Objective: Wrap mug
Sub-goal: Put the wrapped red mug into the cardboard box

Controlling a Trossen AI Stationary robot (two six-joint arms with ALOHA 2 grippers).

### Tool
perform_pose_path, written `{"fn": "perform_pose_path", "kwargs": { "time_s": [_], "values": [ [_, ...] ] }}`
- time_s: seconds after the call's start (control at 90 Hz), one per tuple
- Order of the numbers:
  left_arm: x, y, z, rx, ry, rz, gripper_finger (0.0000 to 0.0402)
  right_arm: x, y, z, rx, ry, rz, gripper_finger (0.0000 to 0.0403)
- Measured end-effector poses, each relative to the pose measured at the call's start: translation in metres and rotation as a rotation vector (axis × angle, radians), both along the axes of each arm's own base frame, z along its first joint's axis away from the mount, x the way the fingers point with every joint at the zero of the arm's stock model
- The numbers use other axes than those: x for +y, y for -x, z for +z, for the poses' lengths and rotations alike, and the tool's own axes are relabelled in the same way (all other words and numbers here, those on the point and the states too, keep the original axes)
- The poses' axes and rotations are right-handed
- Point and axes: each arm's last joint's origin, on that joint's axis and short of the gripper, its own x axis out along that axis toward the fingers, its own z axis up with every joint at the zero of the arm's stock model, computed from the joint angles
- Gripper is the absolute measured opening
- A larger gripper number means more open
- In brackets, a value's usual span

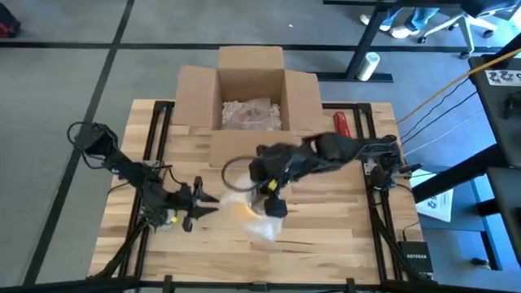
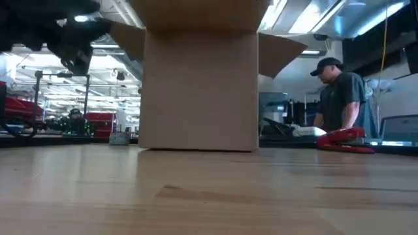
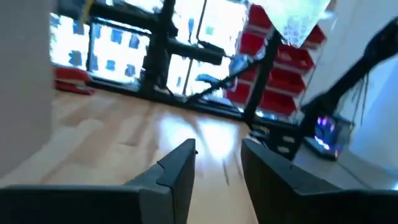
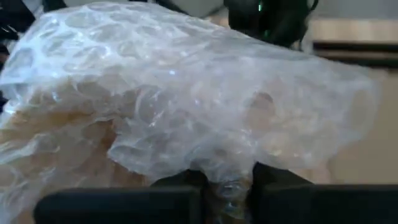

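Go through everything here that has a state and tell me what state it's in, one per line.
Box: flaps open, wrapped items inside.
Bubble wrap: bunched, pinched by the right gripper.
Mug: partly covered by the wrap.
Left gripper: open, empty, above the table.

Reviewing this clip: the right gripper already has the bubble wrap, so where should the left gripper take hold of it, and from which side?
Probably the loose wrap edge trailing below the right gripper, on the table's front side. It hangs free of the orange mug, so the left gripper, open and lower than it, could come in sideways from the left.
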Motion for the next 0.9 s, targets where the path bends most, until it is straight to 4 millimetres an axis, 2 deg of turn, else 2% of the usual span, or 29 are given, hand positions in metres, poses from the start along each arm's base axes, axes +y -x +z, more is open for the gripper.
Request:
{"fn": "perform_pose_path", "kwargs": {
  "time_s": [0.111, 0.322, 0.511, 0.667, 0.778, 0.9],
  "values": [
    [0.021, 0.006, -0.003, -0.024, 0.027, 0.027, 0.0113, -0.022, 0.004, 0.010, -0.044, 0.028, -0.021, 0.0020],
    [0.052, -0.005, -0.005, 0.032, 0.022, 0.004, 0.0113, -0.068, 0.005, 0.018, -0.101, 0.090, -0.099, 0.0020],
    [0.081, -0.008, 0.002, 0.017, 0.009, -0.021, 0.0113, -0.123, 0.005, 0.023, -0.145, 0.136, -0.214, 0.0020],
    [0.102, -0.003, 0.001, 0.084, -0.026, 0.026, 0.0113, -0.165, 0.009, 0.030, -0.231, 0.144, -0.286, 0.0020],
    [0.113, 0.004, 0.001, 0.134, -0.036, 0.049, 0.0113, -0.192, 0.010, 0.024, -0.207, 0.133, -0.329, 0.0020],
    [0.124, 0.010, 0.004, 0.214, -0.080, 0.111, 0.0113, -0.215, 0.002, 0.004, -0.124, 0.136, -0.353, 0.0020]
  ]
}}
